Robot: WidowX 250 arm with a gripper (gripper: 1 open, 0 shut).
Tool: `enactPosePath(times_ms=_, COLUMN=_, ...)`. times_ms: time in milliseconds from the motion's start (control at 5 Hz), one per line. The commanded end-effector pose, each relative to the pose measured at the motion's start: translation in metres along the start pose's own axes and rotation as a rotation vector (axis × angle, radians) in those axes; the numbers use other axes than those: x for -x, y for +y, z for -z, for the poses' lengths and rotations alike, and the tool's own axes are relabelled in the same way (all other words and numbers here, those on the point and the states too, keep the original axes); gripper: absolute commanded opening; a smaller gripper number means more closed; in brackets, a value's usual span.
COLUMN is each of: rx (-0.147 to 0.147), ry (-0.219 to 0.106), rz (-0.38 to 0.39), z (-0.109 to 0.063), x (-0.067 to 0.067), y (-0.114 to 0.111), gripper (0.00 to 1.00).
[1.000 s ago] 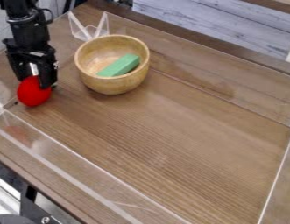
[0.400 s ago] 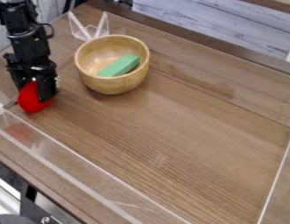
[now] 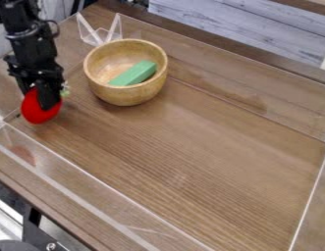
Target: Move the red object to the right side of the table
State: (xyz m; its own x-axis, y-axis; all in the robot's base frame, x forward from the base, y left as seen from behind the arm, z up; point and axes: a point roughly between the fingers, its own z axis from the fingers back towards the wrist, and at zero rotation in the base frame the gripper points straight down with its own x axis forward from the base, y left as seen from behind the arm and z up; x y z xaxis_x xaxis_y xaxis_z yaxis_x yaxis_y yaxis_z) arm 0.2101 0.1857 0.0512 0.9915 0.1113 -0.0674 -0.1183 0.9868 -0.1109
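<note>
Strawberry toy (image 3: 41, 108): 1 rounded, bright red piece at the left of the frame, above mid-height, on the left part of the table; whether its underside touches the wood cannot be told.
Black parts (image 3: 24, 218): dark hardware and cables in the lower left corner of the frame, nearest to the camera; their exact shapes are hard to make out.
Table (image 3: 211, 147): brown wood grain with a glossy finish, filling most of the frame, from the bottom edge up to the top; pale glare shows on it at the lower left.
Clear rim (image 3: 88, 209): a see-through strip along the table's near edge, running slantwise from the left side toward the bottom of the frame.
Pincer (image 3: 41, 91): black, at the left of the frame, reaching down from the upper left, its 2 fingers pinching the strawberry toy from above.
Leafy top (image 3: 64, 92): a small green bit just beside the fingers, on their right in the frame.
Bowl (image 3: 107, 93): 1 round, light tan wooden bowl, upright, in the upper left of the frame, to the right of the pincer.
Green block (image 3: 134, 74): 1 flat piece inside the bowl, lying slantwise.
</note>
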Motion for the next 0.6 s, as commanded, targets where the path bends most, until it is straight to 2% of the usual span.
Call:
enactPosePath(times_ms=0, rx=-0.031, ry=-0.084, rz=0.01, z=-0.038, x=-0.007, y=-0.003, gripper=0.0)
enactPosePath(times_ms=200, rx=-0.019, ry=-0.097, rz=0.083, z=-0.057, x=-0.018, y=-0.026, gripper=0.0)
enactPosePath(times_ms=400, rx=0.002, ry=-0.099, rz=0.172, z=-0.068, x=-0.03, y=-0.054, gripper=0.0)
